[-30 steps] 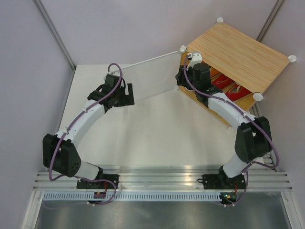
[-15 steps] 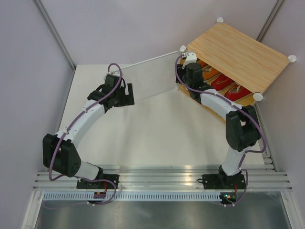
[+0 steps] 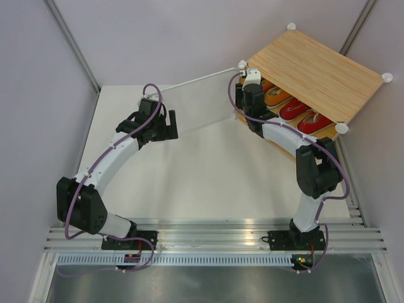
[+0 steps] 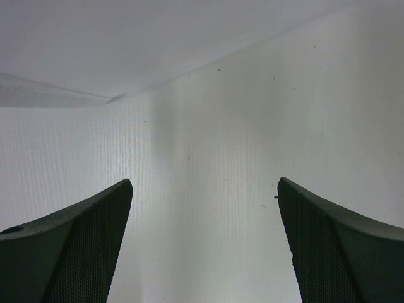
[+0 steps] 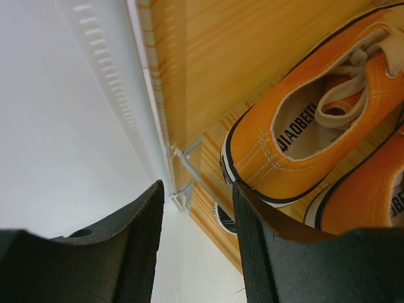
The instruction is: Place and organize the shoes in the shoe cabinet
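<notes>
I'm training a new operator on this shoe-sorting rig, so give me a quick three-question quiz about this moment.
1. True or false: the door of the shoe cabinet is shut.
2. The shoe beside the right gripper is: A red, B orange, C black?
3. Fill in: the left gripper is ___ (open/shut).
Key: 1 false; 2 B; 3 open.
</notes>
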{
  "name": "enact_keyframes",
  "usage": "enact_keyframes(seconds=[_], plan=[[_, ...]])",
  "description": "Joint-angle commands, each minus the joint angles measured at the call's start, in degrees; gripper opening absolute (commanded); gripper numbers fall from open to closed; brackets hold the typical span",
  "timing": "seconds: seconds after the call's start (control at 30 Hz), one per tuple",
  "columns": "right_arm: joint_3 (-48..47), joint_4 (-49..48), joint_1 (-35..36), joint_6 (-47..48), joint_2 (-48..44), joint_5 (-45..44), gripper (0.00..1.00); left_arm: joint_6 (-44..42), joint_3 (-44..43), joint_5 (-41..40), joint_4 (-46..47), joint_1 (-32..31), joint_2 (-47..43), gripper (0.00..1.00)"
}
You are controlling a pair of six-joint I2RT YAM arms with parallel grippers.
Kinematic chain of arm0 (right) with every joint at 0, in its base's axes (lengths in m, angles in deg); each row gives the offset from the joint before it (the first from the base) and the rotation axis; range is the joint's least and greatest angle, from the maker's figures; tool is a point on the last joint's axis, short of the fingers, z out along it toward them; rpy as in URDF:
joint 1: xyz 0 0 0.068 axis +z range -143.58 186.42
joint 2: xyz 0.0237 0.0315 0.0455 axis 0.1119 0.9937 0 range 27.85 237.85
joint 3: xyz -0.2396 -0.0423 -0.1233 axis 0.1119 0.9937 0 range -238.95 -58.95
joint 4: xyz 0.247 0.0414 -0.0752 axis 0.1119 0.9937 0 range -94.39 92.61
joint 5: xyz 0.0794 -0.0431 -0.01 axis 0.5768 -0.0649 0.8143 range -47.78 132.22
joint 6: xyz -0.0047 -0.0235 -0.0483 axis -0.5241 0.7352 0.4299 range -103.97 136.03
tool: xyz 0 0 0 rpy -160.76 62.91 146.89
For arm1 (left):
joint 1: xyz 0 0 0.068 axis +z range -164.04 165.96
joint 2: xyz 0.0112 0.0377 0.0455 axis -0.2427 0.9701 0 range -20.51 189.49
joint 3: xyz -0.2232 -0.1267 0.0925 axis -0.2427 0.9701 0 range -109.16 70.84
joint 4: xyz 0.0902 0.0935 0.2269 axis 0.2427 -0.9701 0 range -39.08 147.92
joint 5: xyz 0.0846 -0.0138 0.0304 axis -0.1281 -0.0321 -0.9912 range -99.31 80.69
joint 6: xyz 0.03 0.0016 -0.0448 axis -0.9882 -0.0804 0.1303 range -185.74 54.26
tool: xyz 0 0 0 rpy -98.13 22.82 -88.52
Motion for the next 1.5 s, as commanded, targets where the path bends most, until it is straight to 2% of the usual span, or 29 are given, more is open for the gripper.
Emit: enact_keyframes(seconds=[0.0,0.17,0.5,0.87,0.97,1.2,1.37,1.47], plan=[[-1.72,-2.15,-0.75,1.09,0.68,-7.35,0.53,1.53,-0.49,0.3,0.22,0.38,-0.6,0.98],[-1.72,-0.39,-1.1,0.48,1.03,-7.62,0.54,1.53,-0.41,0.39,0.22,0.3,-0.69,0.98],[-1.81,0.67,-0.92,0.39,-0.28,3.37,0.54,1.53,-0.41,0.39,0.14,0.3,-0.69,0.98],[0.65,6.29,-0.13,2.67,-8.45,16.99,0.54,1.53,-0.41,0.21,0.22,0.38,-0.6,0.98],[3.81,7.35,0.05,2.59,-12.74,16.3,0.54,1.44,-0.41,0.13,0.22,0.38,-0.61,0.98],[11.72,11.46,-0.04,2.67,-21.81,8.04,0.55,1.53,-0.41,0.3,0.22,0.38,-0.61,0.98],[15.06,15.78,-1.36,1.1,-24.71,1.11,0.55,1.53,-0.41,0.83,0.14,0.38,-0.52,0.98],[17.44,16.49,-2.5,0.04,-26.74,-0.05,0.55,1.53,-0.41,1.0,0.22,0.38,-0.52,0.98]])
